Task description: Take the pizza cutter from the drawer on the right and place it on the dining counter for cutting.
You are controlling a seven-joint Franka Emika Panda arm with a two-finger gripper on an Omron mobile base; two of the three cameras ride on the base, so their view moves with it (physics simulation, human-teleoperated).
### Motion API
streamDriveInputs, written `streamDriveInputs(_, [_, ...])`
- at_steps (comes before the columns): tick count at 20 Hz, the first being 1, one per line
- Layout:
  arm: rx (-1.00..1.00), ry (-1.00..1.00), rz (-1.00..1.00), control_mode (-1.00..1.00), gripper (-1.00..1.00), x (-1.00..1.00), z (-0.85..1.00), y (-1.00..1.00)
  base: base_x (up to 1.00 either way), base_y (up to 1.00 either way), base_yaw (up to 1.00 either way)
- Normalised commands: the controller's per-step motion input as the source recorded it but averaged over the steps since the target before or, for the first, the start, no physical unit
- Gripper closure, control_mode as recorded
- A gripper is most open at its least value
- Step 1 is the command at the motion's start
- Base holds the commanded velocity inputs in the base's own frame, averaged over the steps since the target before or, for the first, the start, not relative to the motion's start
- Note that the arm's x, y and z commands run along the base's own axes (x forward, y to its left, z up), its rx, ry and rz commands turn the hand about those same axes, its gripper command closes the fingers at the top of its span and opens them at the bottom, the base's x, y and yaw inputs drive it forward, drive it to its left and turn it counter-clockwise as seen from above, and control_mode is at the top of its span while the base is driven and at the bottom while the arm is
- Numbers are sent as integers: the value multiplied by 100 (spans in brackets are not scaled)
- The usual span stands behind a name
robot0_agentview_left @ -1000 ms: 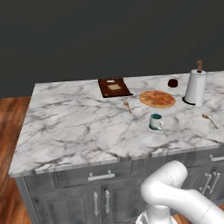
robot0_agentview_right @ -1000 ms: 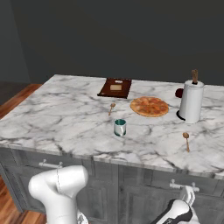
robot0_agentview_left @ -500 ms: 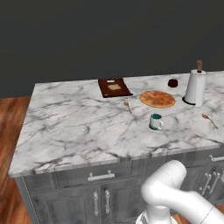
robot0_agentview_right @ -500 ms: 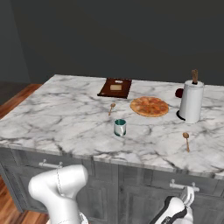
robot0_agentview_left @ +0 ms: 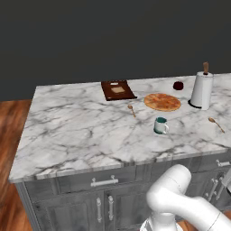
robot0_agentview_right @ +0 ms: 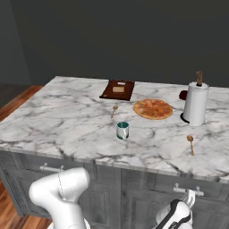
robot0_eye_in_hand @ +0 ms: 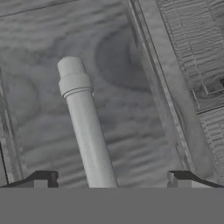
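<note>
Nothing on the table (robot0_agentview_left: 81,135) has shifted since a second ago; what has changed is low at the right front, where the tool (robot0_agentview_right: 190,199) has crept a little closer to the silver handle (robot0_agentview_right: 184,190) of the drawer (robot0_agentview_right: 179,185). From the hand's own camera that handle (robot0_eye_in_hand: 85,127) runs as a pale bar between the two dark fingertips (robot0_eye_in_hand: 41,179), which stand spread wide with nothing pinched, the dark grey panelled front just behind it. The drawer front is flush and shut, so the pizza cutter cannot be seen. Taking the pizza (robot0_agentview_left: 162,102) as the mark: one of it lies flat on the marble, one brown board (robot0_agentview_left: 118,90) sits to its left and farther back, one white paper-towel roll (robot0_agentview_left: 201,90) stands upright just to its right, one small dark red thing (robot0_agentview_left: 178,85) lies behind between the two, and one teal mug (robot0_agentview_left: 160,125) stands in front of it; its inside I cannot make out. Two wooden spoons lie apart, one (robot0_agentview_left: 131,109) beside the pizza's left edge, the other (robot0_agentview_left: 216,123) well to the right front.
</note>
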Motion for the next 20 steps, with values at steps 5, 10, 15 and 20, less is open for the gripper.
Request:
streamDriveInputs(5, [0, -6, 0, -100, -100, 11, -19, 0, 0, 0, 0])
streamDriveInputs(10, [0, -6, 0, -100, -100, 20, -18, 0, 0, 0, 0])
streamDriveInputs(15, [0, -1, 0, -100, -100, 22, -11, 0, 0, 0, 0])
streamDriveInputs(20, [0, -2, 0, -100, -100, 23, -15, 0, 0, 0, 0])
